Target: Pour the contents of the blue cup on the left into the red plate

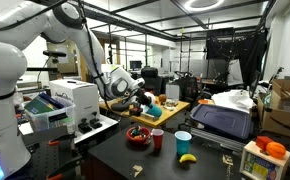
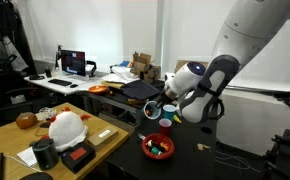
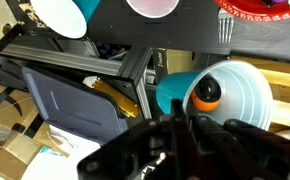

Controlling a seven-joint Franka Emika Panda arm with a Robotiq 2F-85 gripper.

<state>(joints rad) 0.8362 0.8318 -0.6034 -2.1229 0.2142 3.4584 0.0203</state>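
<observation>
My gripper (image 3: 183, 120) is shut on the blue cup (image 3: 225, 92), which lies tipped over with its mouth toward the wrist camera. An orange ball (image 3: 207, 94) sits inside the cup. In both exterior views the gripper (image 2: 161, 108) holds the cup (image 2: 153, 112) much higher than the red plate (image 2: 157, 147), which has small coloured items in it. That plate (image 1: 138, 135) stands on the dark table below the gripper (image 1: 141, 102). In the wrist view the plate's rim (image 3: 260, 10) shows at the top right edge.
A small red cup (image 1: 157, 140), a paler blue cup (image 1: 183, 142) and a banana (image 1: 187, 157) stand beside the plate. A wooden tray (image 1: 170, 112) and a grey case (image 1: 225, 120) lie behind. A white machine (image 1: 70, 100) stands near the arm.
</observation>
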